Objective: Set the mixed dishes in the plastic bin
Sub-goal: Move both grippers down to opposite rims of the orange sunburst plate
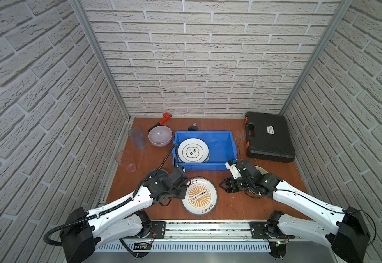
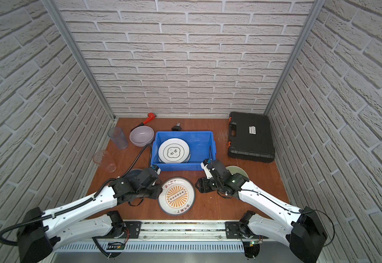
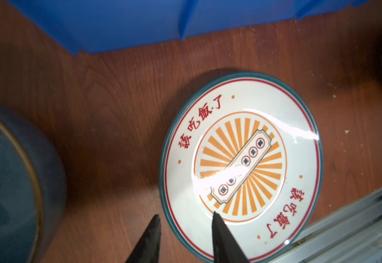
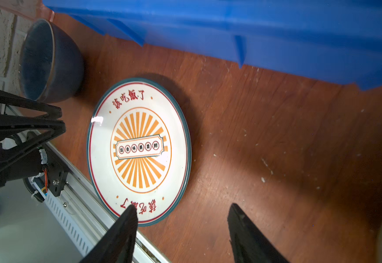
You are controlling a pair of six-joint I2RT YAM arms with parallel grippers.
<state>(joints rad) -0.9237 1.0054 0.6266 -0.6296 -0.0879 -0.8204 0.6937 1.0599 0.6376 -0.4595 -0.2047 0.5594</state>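
Orange-sunburst plate [image 1: 199, 196] lies flat on the wooden table [image 1: 237, 205], lower centre in both top views, just below the blue bin [image 1: 202, 132] and apart from it. Left gripper [image 3: 185, 215] is at the plate's left edge; the wrist view shows its jaws parted and straddling the rim, one finger [image 3: 222, 236] over the plate, the other off it above bare wood, not clamped. Right gripper [image 4: 182, 206] sits right of the plate, jaws spread wide with nothing between them, and one fingertip [image 4: 128, 218] overlaps the plate edge in that view. Teal-rimmed lettered plate [image 1: 193, 150] is inside the bin, left half. Dark blue bowl [image 1: 157, 174] is left of the sunburst plate, partly hidden by the left arm. Pale green bowl [image 1: 261, 169] peeks out behind the right arm. Lilac bowl [image 1: 160, 136] and upright tumbler [image 1: 136, 137] stand left of the bin, with a second tumbler [image 1: 126, 160] upright below them. Wrench [image 1: 160, 121] is at the back wall, black tool case [image 1: 268, 136] at right.
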